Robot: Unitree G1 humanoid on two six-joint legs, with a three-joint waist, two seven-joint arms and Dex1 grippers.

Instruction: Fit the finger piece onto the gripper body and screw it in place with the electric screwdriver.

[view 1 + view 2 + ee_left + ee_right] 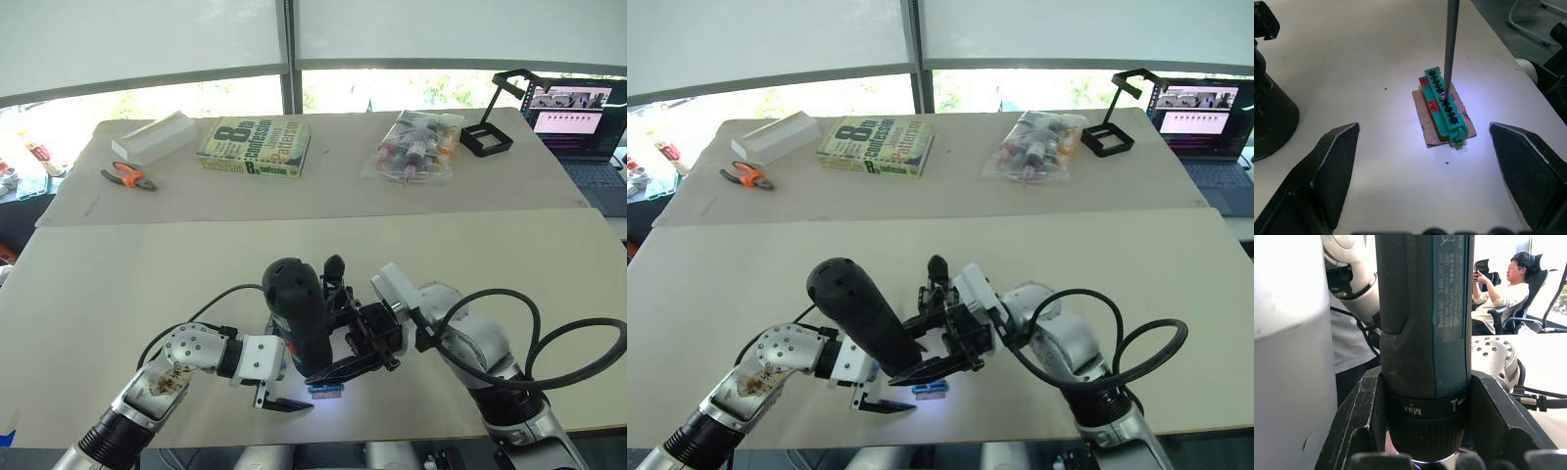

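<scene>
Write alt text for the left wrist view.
A thin silver screwdriver bit points down onto a small green connector block on brown card, lit on the pale tabletop, between the left gripper's two open black fingers.

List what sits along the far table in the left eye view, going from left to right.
Orange-handled pliers → white box → book → clear bag of small bottles → black stand → laptop.
</scene>
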